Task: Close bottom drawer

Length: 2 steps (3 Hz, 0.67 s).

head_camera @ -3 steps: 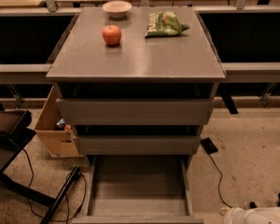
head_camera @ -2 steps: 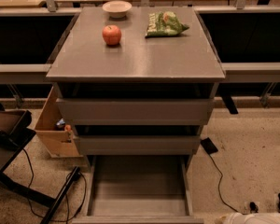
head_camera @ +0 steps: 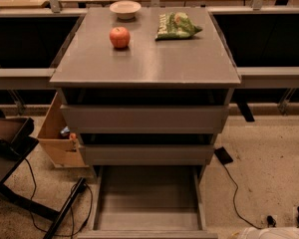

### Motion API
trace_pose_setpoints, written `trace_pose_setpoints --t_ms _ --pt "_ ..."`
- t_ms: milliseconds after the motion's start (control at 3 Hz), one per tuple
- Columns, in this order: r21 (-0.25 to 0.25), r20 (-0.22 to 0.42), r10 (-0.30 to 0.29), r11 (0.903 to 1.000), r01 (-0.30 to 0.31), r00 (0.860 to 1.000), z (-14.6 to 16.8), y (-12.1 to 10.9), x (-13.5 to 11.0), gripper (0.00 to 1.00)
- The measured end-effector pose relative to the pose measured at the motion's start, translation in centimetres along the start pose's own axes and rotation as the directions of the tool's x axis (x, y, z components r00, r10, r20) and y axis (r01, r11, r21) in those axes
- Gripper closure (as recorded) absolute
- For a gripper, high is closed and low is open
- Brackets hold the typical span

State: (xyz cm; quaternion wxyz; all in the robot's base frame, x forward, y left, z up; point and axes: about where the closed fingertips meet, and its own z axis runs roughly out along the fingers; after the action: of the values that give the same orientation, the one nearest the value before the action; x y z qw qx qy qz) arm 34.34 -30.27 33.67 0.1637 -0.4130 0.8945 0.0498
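A grey cabinet stands in the middle of the room, seen from the front and slightly above. On its flat top surface (head_camera: pixel 149 63), towards the back, sit a red apple (head_camera: pixel 119 37), a small pale bowl (head_camera: pixel 125 8) behind it and a green snack bag (head_camera: pixel 177 26) to the right. All three are well clear of the front edge, so a push on the cabinet below is unlikely to disturb them. Under the top are two taller-fronted upper drawers (head_camera: pixel 144 118), both pushed in. Beneath them the bottom drawer (head_camera: pixel 148 203) is pulled far out towards the viewer. Its shallow grey tray lies open to view and its plain front sits at the very bottom edge of the scene. That front is the part that needs pushing, straight back along the runners, and the job looks not yet begun. The gripper (head_camera: pixel 263 232) appears only as a pale shape at the lower right edge, down near the floor and off to the right of the drawer front, not touching it. Whether it is open or closed I cannot tell, and nothing can be seen in its hold. A cardboard box (head_camera: pixel 60 138) leans by the cabinet's left side, and a dark cable (head_camera: pixel 234 193) trails over the speckled floor on the right, in the stretch between gripper and cabinet.
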Motion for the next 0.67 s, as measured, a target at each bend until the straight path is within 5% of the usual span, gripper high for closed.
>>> trace_pose_setpoints --t_ms 667 --pt "-0.095 0.087 0.059 0.9942 -0.051 0.994 10.1 1.2 -2.3 1.00"
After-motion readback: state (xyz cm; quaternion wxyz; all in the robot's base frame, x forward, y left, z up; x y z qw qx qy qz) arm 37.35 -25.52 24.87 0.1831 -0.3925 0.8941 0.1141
